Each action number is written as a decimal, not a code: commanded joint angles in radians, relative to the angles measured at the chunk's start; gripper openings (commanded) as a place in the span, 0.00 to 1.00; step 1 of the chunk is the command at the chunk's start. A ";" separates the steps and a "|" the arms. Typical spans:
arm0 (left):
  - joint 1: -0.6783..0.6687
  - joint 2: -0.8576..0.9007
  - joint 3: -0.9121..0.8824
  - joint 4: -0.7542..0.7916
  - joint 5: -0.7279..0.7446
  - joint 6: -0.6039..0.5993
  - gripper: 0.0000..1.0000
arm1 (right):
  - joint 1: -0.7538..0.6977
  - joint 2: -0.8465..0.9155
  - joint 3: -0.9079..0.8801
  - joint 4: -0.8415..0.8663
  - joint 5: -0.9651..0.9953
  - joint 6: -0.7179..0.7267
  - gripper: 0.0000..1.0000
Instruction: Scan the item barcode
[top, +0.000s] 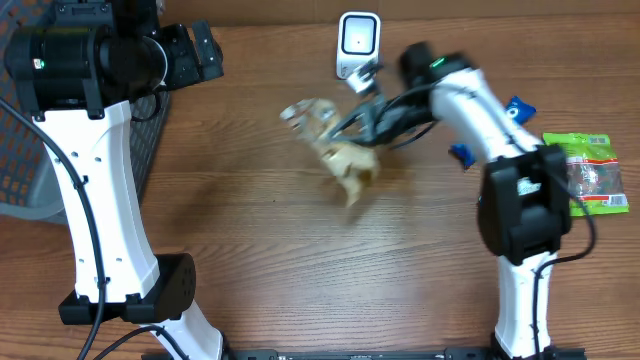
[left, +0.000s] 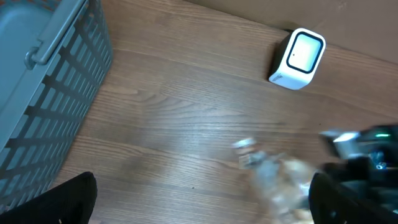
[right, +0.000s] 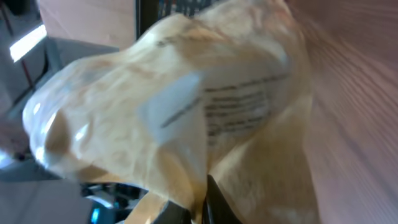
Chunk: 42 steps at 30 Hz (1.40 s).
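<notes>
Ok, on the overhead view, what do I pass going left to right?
From the left: grey basket → pale bag in the right gripper → green packet. The white scanner overlaps the bag's span, so unplaced.

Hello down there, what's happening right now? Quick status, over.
Left gripper open, near the basket. Right gripper shut on the tan bag, blurred, close to the scanner. Nothing between them.
</notes>
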 joint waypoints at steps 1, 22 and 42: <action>-0.007 -0.005 0.013 0.003 0.003 -0.013 1.00 | 0.059 0.017 -0.138 0.267 -0.057 0.399 0.04; -0.007 -0.005 0.013 0.003 0.003 -0.013 1.00 | -0.064 0.007 -0.170 0.360 0.989 0.627 0.54; -0.007 -0.005 0.013 0.003 0.003 -0.013 1.00 | 0.151 -0.073 -0.049 0.178 1.156 0.657 0.82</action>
